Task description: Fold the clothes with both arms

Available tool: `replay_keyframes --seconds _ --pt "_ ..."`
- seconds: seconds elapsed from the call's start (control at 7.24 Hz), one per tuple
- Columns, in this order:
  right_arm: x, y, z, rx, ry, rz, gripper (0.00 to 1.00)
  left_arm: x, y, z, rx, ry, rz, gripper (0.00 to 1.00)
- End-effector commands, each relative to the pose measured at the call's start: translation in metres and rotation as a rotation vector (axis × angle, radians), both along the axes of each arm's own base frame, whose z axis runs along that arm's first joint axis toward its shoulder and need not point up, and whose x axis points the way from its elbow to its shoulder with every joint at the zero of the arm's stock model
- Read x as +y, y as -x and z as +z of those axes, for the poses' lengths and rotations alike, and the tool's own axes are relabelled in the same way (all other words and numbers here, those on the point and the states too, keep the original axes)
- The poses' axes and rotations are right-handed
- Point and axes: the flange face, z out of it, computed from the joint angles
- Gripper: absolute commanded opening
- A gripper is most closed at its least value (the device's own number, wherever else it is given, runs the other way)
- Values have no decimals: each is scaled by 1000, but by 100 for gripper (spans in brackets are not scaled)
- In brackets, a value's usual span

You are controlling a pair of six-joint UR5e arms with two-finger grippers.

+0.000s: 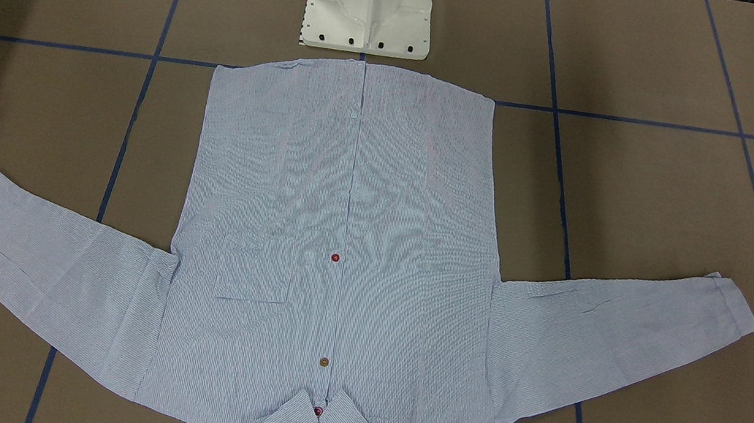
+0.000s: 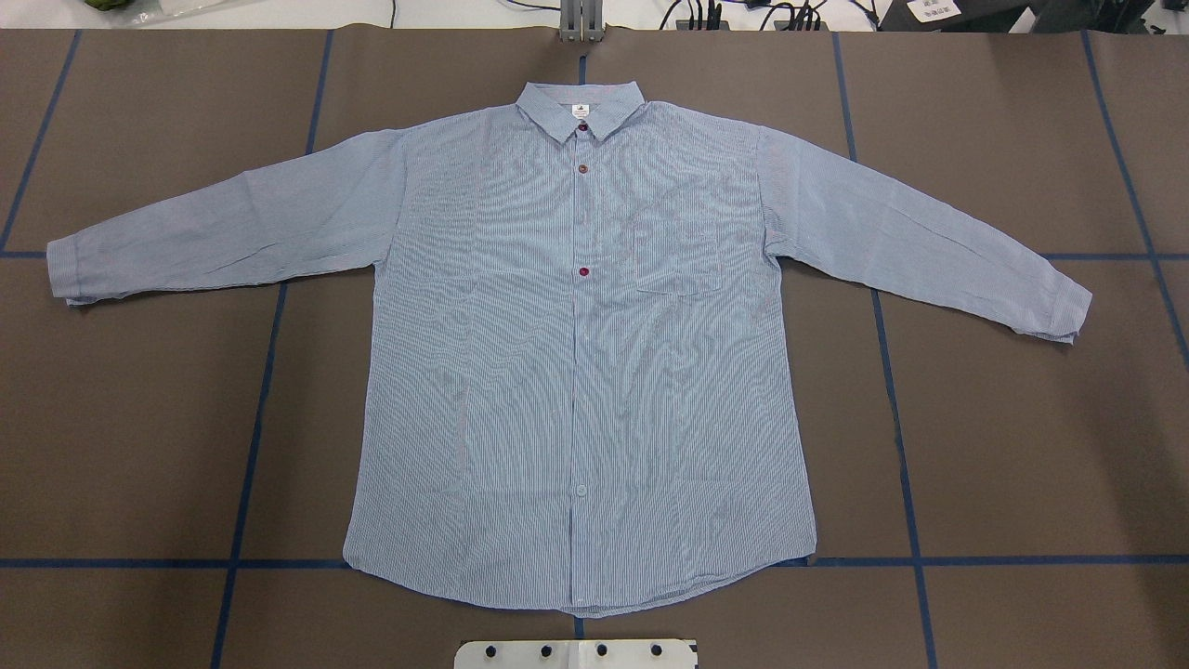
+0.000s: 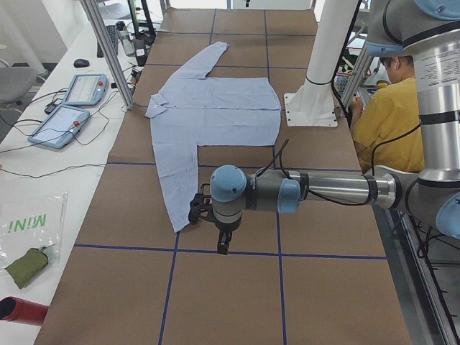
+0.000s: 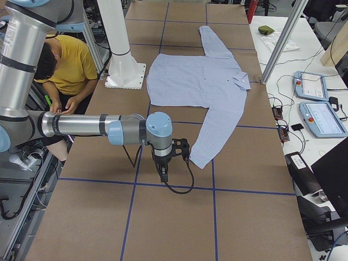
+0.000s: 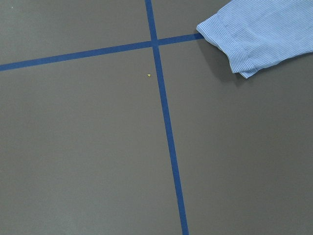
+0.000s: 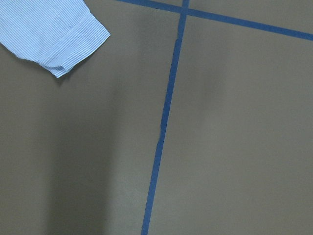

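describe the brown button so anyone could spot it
Start at the light blue shirt lying flat on the table. From its collar, go down to the second button. It is brown; the button above and the button below are red.

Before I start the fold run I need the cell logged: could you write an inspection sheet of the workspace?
Surface: brown table cover with blue tape grid.
Job's things: shirt spread flat, front up, buttoned, sleeves out, collar away from the robot; not yet folded.
Clutter: one yellow speck near a tape crossing.
Tools: left tool and right tool above the table by the cuffs, not holding the shirt; open or shut cannot be told.
Cables: black cable loops under the right wrist; loose leads on the side bench.
Surroundings: person in yellow seated by the white pedestal; two tablets on the bench.
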Motion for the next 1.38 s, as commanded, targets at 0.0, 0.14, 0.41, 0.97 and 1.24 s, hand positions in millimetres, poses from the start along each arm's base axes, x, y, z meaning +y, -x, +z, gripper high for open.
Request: replay_keyframes --seconds 0.0,0.14,0.41,0.97,1.24 --pt "0 0 0 0 1 1 100 -3 0 -4 -15 -13 2 100" --pt "-1 0 -1 0 0 0 100 -4 0 -5 -16 -20 4 100" --pt "-4 0 -9 -1 -31 -7 100 -9 0 -19 -16 -124 2 100" --pt "-51 2 -68 -27 -357 9 100 -55 1 -110 -14 -599 -10 100" --pt "-61 2 -65 -35 -325 45 100 -75 -1 -108 -9 -613 -22 100"
